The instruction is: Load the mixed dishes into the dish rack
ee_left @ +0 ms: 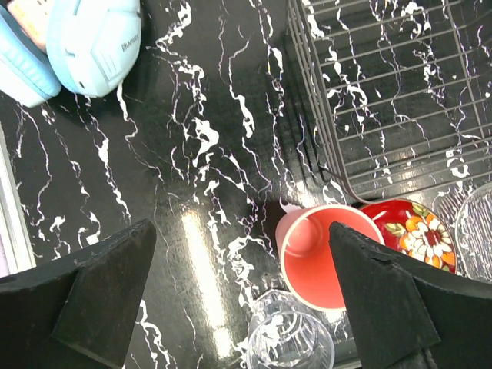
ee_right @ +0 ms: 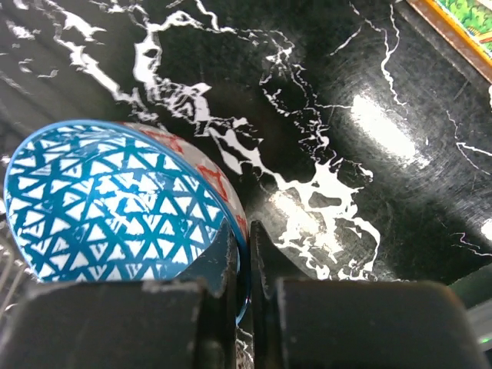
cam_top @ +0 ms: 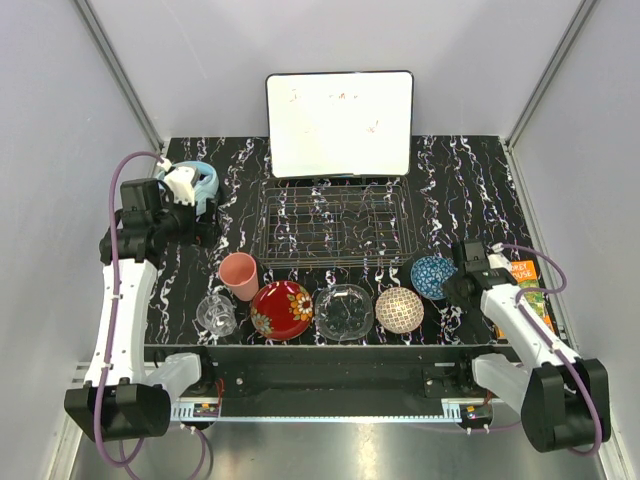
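Observation:
The silver wire dish rack (cam_top: 335,228) stands mid-table with nothing in it; its corner shows in the left wrist view (ee_left: 400,92). In front of it lie the pink cup (cam_top: 240,275), clear glass mug (cam_top: 216,314), red floral plate (cam_top: 282,309), clear glass dish (cam_top: 344,312), beige patterned bowl (cam_top: 399,309) and blue patterned bowl (cam_top: 433,276). My right gripper (ee_right: 244,242) is shut on the blue bowl's (ee_right: 115,207) rim, one finger inside, one outside. My left gripper (ee_left: 242,265) is open and empty above the table left of the rack, with the pink cup (ee_left: 319,257) and glass mug (ee_left: 292,338) below it.
Light-blue headphones (cam_top: 195,183) lie at the far left, also in the left wrist view (ee_left: 84,42). A white whiteboard (cam_top: 340,123) leans behind the rack. A colourful box (cam_top: 530,290) lies at the right edge of the table by my right arm.

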### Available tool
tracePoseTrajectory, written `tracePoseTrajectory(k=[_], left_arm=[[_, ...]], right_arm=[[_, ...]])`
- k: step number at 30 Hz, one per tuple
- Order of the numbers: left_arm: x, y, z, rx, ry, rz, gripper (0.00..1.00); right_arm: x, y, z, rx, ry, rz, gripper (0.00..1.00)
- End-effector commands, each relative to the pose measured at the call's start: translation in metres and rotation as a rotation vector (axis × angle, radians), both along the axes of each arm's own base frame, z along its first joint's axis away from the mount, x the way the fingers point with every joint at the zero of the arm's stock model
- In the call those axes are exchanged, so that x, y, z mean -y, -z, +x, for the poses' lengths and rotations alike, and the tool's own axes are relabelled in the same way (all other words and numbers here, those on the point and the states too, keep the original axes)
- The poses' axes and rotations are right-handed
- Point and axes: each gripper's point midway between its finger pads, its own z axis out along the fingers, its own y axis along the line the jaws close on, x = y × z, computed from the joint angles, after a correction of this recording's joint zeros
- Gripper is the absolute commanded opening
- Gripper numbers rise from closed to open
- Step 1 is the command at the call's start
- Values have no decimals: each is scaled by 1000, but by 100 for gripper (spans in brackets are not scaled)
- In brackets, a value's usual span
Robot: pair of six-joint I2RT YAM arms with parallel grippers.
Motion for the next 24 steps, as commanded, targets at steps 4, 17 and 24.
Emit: tracePoseTrajectory(k=[4, 17, 24], left_arm=[[-2, -14, 9, 75, -3, 4, 99], [3, -18, 5, 65, 2, -41, 99], [2, -20, 1, 55, -1, -49, 99]], right_arm=[[2, -49, 14, 156, -17, -49, 0], [13, -176, 42, 327, -117, -500, 0], [3, -227, 91, 351, -150, -747, 0]])
